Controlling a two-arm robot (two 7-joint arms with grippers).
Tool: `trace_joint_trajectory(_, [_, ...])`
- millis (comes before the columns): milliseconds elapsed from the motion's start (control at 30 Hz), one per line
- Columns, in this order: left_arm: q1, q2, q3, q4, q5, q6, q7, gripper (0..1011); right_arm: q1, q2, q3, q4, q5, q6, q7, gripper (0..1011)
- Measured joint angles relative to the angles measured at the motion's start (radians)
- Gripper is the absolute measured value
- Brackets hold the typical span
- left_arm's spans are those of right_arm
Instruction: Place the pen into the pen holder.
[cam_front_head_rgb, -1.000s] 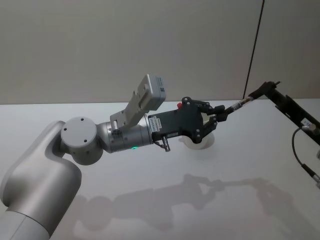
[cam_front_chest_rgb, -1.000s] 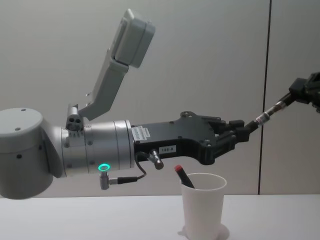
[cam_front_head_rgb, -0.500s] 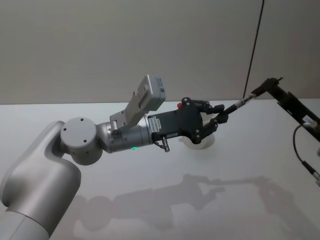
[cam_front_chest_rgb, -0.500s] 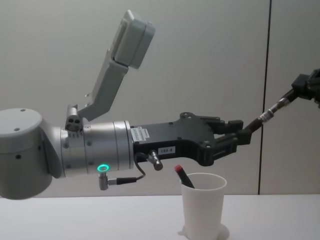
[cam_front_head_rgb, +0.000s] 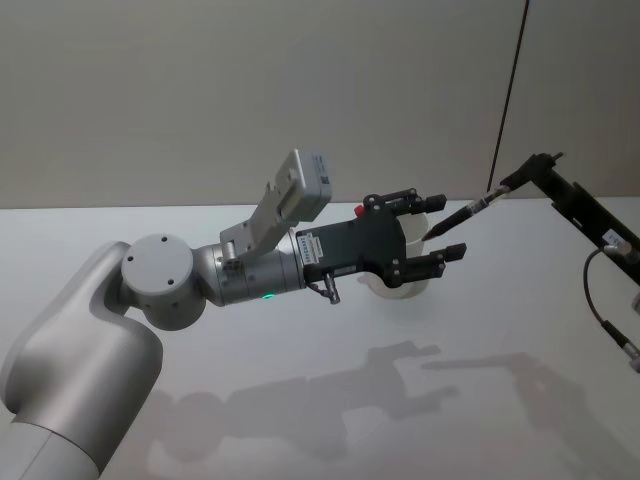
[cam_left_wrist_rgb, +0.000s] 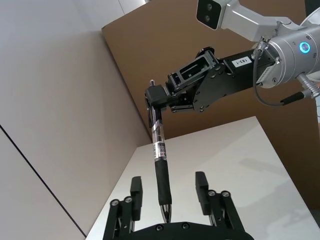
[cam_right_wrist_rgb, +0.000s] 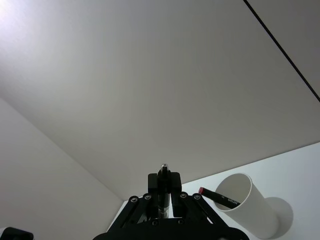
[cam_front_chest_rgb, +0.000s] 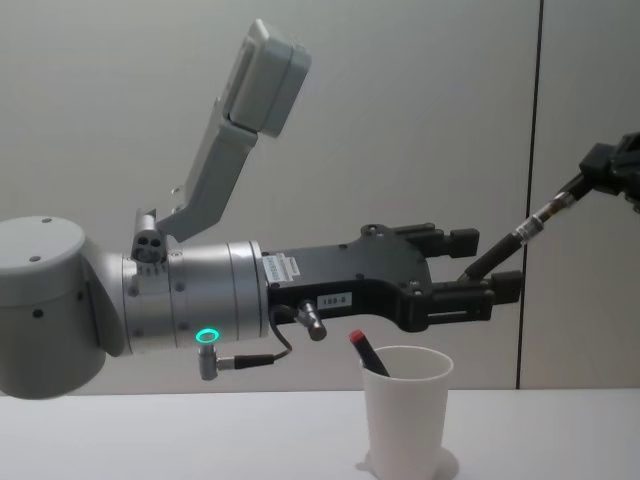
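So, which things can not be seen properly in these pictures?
- Head view: most of the pen holder is hidden behind the left hand.
- Chest view: the right hand is cut off by the picture's edge.
- Chest view: the lower part of the red-capped pen sits inside the cup wall, so its length is unknown.
- Right wrist view: the black pen is foreshortened, end-on between the fingers.
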Motion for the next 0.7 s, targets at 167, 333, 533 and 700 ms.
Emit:
trace_joint_trajectory(167, [0.0, 0.0, 0.0, 0.0, 0.0, 0.0, 0.0, 816, 0.003, 0.007, -0.005, 0.0, -0.018, -0.012, 0.012, 131])
trace_joint_trajectory(333, [0.0, 0.0, 0.0, 0.0, -0.001, 0.0, 0.0, 948, 0.011, 0.019, -0.009, 0.005, -0.049, -0.03, 0.033, 131])
trace_joint_trajectory(533, [0.0, 0.0, 0.0, 0.0, -0.001, 0.0, 0.0, 1003, 0.028, 0.038, -0.01, 0.023, -0.086, -0.053, 0.067, 131])
trace_joint_trajectory(700, [0.0, 0.0, 0.0, 0.0, -0.001, 0.0, 0.001, 1003, 0.043, 0.052, -0.009, 0.041, -0.111, -0.07, 0.094, 131])
